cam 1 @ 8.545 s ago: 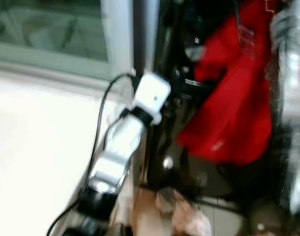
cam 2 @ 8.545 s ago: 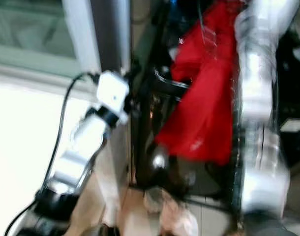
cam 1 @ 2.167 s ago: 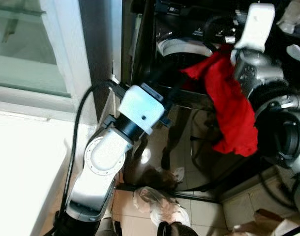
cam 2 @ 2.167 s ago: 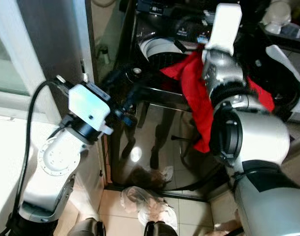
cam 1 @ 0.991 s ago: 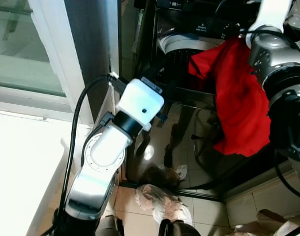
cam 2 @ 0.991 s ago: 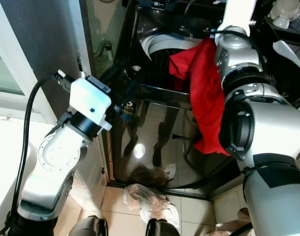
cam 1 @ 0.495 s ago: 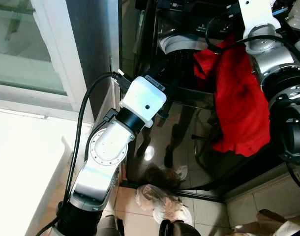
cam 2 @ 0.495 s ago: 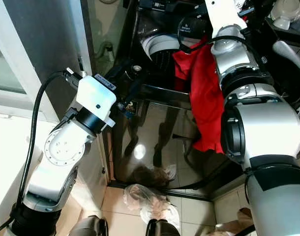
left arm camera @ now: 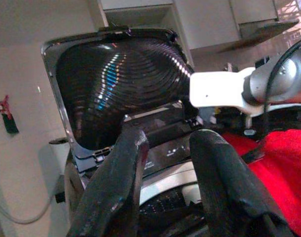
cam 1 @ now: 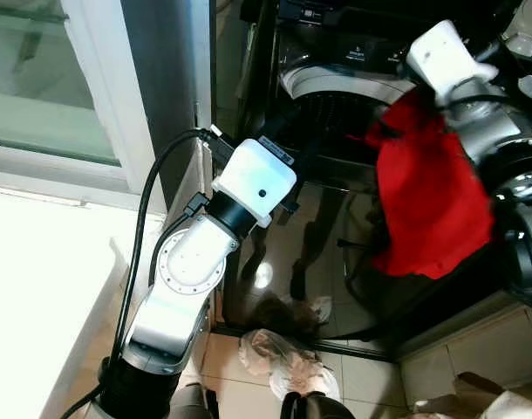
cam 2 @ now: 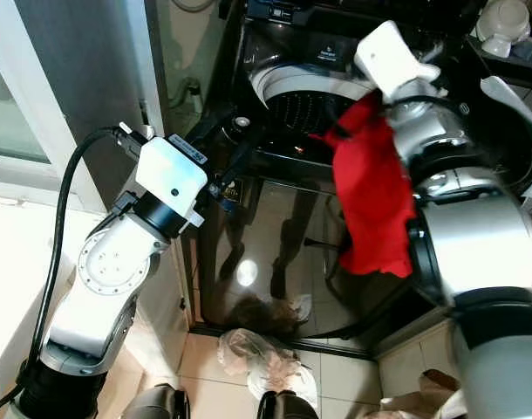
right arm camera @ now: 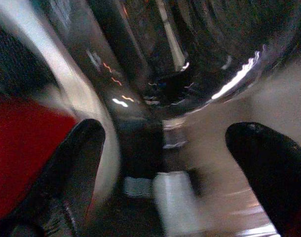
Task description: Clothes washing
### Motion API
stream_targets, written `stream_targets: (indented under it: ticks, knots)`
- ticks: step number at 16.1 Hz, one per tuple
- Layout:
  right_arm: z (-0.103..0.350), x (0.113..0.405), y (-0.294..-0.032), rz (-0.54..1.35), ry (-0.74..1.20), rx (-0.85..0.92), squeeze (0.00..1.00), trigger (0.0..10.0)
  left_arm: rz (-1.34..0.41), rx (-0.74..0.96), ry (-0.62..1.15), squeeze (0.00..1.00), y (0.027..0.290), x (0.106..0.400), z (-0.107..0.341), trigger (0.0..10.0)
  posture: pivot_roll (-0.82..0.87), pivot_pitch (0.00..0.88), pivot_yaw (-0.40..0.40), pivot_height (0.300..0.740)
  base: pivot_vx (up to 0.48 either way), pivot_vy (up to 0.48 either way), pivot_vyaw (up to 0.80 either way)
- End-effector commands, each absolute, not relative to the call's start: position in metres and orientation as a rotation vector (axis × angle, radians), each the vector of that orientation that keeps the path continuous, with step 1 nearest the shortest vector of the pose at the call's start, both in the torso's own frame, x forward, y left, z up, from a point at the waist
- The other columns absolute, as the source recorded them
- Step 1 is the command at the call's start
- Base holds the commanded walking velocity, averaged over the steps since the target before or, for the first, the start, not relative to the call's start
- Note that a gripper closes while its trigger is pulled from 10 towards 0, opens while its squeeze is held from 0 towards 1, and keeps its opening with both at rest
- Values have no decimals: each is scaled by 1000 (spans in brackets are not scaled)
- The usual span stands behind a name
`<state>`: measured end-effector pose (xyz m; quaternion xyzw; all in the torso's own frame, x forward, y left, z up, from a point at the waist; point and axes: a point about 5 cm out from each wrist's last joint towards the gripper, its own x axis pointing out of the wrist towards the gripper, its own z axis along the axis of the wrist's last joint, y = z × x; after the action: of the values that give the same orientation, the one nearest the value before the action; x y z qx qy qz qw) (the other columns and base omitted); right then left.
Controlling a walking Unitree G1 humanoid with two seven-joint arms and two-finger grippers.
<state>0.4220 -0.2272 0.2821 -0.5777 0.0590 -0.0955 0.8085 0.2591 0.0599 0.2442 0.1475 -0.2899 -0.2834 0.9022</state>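
A black top-loading washing machine (cam 2: 283, 236) stands open, its white-rimmed drum (cam 2: 305, 96) exposed and its ribbed lid (left arm camera: 116, 84) raised. A red garment (cam 2: 371, 201) hangs off my right wrist, dangling over the washer's front right beside the drum. In the right wrist view my right gripper (right arm camera: 165, 143) is open, fingers wide apart, with red cloth (right arm camera: 27, 143) lying against one finger only. My left gripper (left arm camera: 168, 143) hovers at the washer's front left corner (cam 2: 227, 144), open with nothing between its fingers, pointing toward the drum.
A window frame and grey wall (cam 1: 100, 87) close off the left, with a white ledge (cam 1: 39, 288) below. A crumpled plastic bag (cam 1: 288, 362) lies on the tiled floor at the washer's foot. Cluttered shelves (cam 2: 510, 35) sit at the far right.
My right arm has moved down, carrying the red garment with it; more of the drum opening shows. The left arm has barely moved.
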Motion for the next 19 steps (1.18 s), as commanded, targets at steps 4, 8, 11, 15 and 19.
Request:
stream_targets:
  ticks: [4,8,11,15,19]
  knots:
    - [288,423,-220,-193,78,-1521,1000,10000,-611,299,-617,0,54,264,248,10000,81,19,-105,736,0,0,0]
    - [292,426,-208,-180,19,-812,1000,10000,-608,301,-618,0,54,265,248,10000,80,17,-109,736,0,0,0]
    - [304,426,-204,-204,-112,-300,0,10000,-599,314,-622,0,52,268,247,10000,70,9,-116,736,0,0,0]
    - [304,420,-201,-218,-331,-84,0,10000,-606,319,-617,0,50,267,243,10000,42,4,-108,736,0,0,0]
    - [272,374,-206,-297,-592,-49,0,10000,-610,318,-612,0,47,268,238,10000,-11,4,-83,736,0,0,0]
